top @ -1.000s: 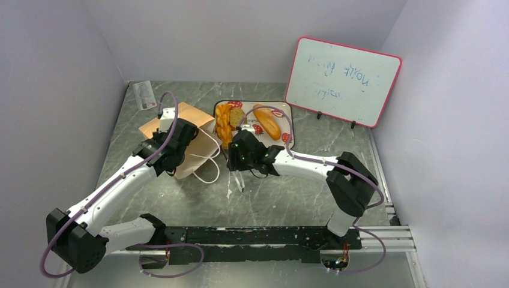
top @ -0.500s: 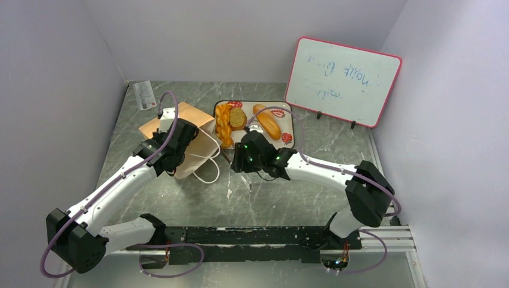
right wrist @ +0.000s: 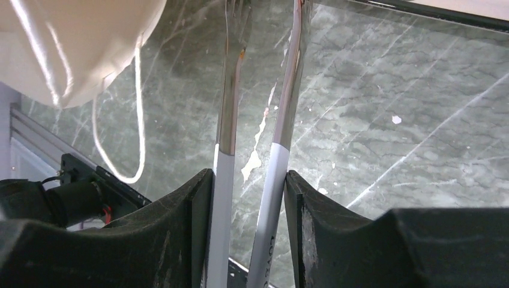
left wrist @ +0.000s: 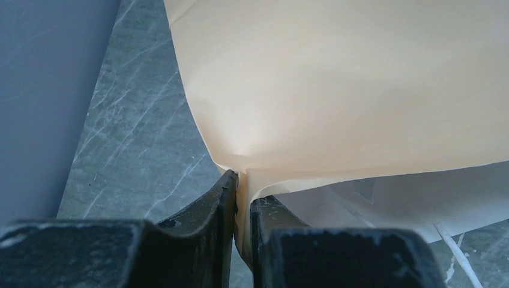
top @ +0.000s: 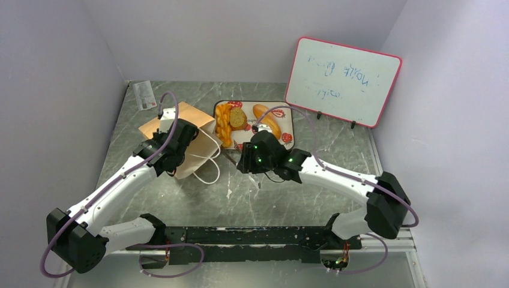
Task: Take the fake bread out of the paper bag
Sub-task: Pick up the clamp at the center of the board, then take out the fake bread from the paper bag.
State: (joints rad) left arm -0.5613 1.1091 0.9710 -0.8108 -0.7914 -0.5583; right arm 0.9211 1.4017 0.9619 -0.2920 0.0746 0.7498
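Top external view. Paper bag: on table, just left of tray; left pincer clamped on its thin rim. Fake bread: several pieces on tray; bag's contents unseen. Right pincer closed around tongs. Handling, judged: bread light, rigid, glossy, likely slippery; grip loaves across the middle.

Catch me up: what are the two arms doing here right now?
The left gripper is pinched shut on an edge of the tan kraft-paper bag. The right gripper holds the slim silver tongs over the grey marble table beside the bag's cord handles, with nothing visible between the tong arms. Several glossy golden toy breads lie on the white strawberry-print tray behind. Whether any bread is left in the bag cannot be seen.
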